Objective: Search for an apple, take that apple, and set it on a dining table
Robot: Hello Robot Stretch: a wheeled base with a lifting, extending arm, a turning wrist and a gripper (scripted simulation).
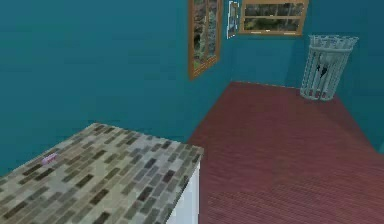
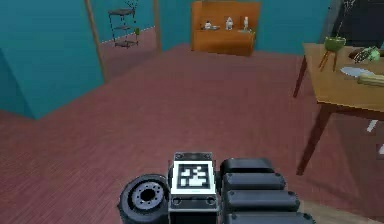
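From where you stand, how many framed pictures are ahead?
1: a small pale-framed picture next to the tall wooden-framed window on the side wall. Others may be hidden.

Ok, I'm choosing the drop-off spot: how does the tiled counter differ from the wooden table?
The counter has a mosaic top of small grey and tan tiles; the table has a plain wooden top. The counter's side is solid white; the table stands on slim legs, open underneath. The counter bears one small pinkish thing; the table bears several. Both are flat-topped.
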